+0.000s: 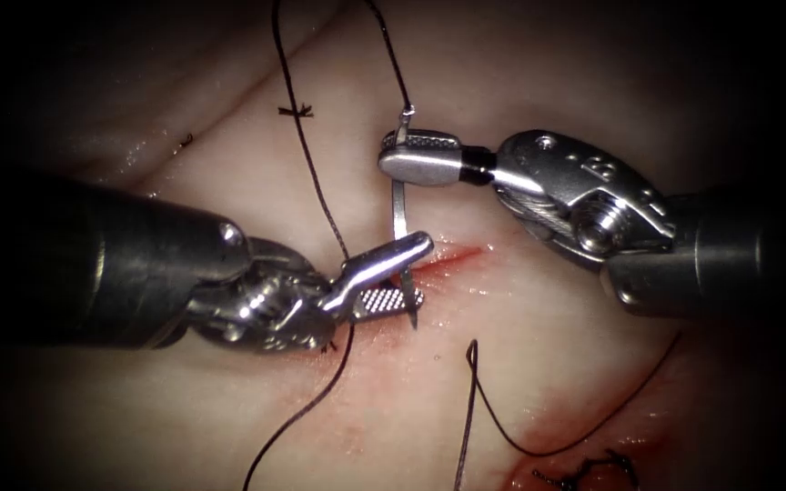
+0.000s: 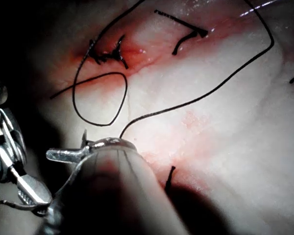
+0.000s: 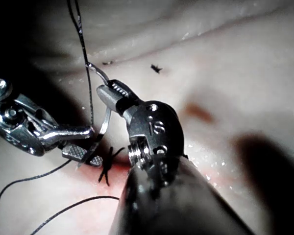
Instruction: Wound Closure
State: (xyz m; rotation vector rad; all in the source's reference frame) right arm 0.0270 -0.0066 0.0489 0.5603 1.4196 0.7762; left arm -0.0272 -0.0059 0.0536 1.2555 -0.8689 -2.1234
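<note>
Endoscope: my right steel needle driver [image 1: 404, 153] grips the curved silver needle [image 1: 398, 214] near its thread end; my left steel driver [image 1: 400, 275] gapes around its tip, above the red cut [image 1: 452, 261] in pale tissue [image 1: 548, 364]. Left wrist: earlier black knots [image 2: 108, 55] (closure partly done). Right wrist: dark thread [image 3: 90, 98] trails upward.

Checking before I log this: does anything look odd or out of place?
Nothing odd. Right claw holds the needle near its thread end; the open left claw straddles its tip above the cut, needle outside the tissue.
</note>
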